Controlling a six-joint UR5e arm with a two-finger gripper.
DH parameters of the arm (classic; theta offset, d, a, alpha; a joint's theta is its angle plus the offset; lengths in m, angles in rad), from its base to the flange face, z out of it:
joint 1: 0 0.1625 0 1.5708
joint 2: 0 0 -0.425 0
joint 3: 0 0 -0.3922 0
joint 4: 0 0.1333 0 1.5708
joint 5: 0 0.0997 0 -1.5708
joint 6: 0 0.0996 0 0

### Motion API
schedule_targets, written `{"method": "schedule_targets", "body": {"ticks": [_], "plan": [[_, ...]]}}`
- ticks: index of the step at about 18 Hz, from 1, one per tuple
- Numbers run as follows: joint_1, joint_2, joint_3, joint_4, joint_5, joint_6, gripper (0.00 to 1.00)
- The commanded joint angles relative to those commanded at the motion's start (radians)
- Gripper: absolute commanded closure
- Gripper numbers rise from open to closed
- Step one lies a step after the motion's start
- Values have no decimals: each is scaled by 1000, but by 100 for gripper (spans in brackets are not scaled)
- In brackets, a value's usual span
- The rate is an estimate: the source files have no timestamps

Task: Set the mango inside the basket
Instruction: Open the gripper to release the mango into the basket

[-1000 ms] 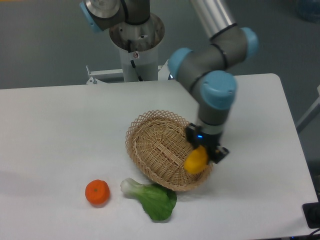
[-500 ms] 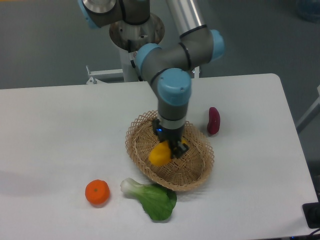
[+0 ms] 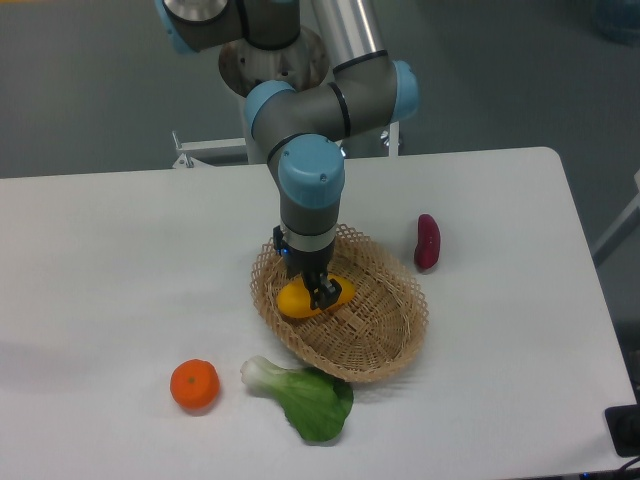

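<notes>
Gripper (image 3: 322, 291) is open above the mango (image 3: 312, 297), which rests w/ long axis approx. horizontal in the left-centre of the basket (image 3: 400, 330) interior, presumably so release drops it onto the weave w/o roll-out.

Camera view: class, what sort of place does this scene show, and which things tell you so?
Probably a robotics lab or test bench. A robot arm on a pedestal works over a plain white table, with a grey floor behind, and produce laid out like props around a basket.
</notes>
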Motion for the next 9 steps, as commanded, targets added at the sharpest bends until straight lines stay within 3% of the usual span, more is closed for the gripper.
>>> {"method": "schedule_targets", "body": {"ticks": [9], "plan": [[60, -24, 140, -12, 9, -3, 0]]}}
